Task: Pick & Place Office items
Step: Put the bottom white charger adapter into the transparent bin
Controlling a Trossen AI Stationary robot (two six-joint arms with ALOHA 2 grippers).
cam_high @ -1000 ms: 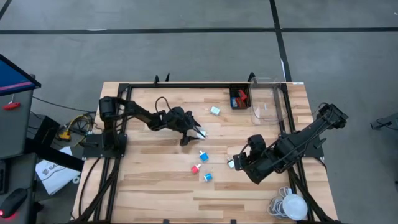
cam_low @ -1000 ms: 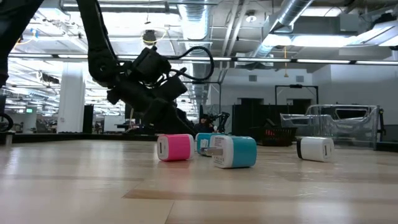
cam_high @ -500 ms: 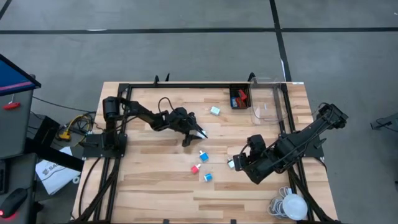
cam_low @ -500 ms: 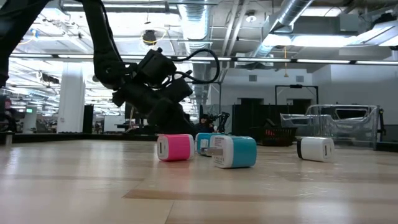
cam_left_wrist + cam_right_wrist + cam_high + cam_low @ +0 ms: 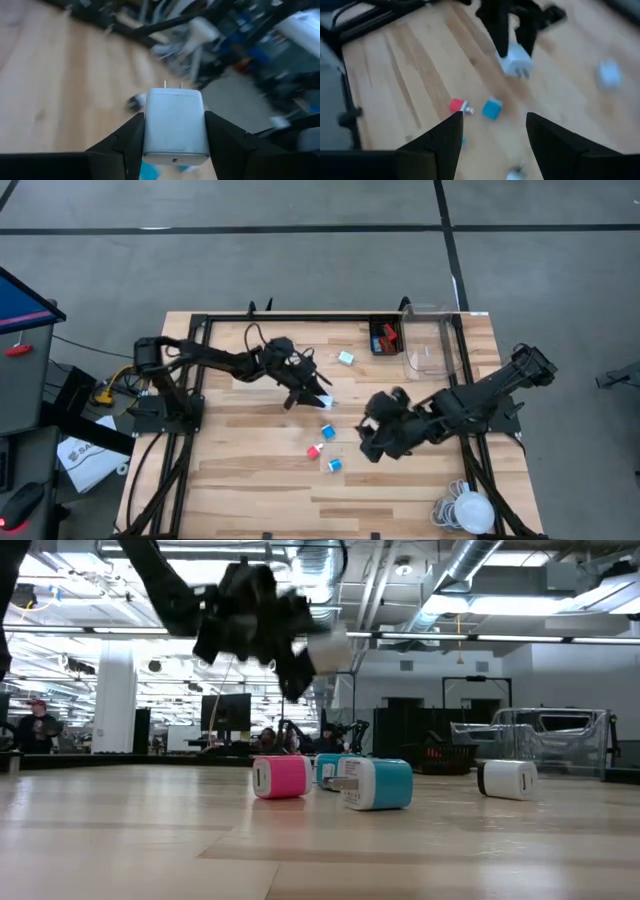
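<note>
White charger lifted clear of the bench (image 5: 230, 460)

The left gripper (image 5: 318, 392), near centre, is seen with fingers (image 5: 125, 145) pinching a white charger (image 5: 174, 125), which a second ago sat low and is now raised well above the wood. The right gripper (image 5: 366, 442), fingers (image 5: 437, 145) spread and empty, has been swung toward 9 o'clock, near the red charger (image 5: 314, 451) and blue chargers (image 5: 334, 465). Carrying to the bin is judged next.

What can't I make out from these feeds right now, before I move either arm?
- Black tray, high view: the pieces in it are too small to count or name.
- White charger in the left gripper: its far side is hidden, and the low view blurs it.
- Right gripper: the right wrist view is blurred; in the high view the arm hides its fingers.
</note>
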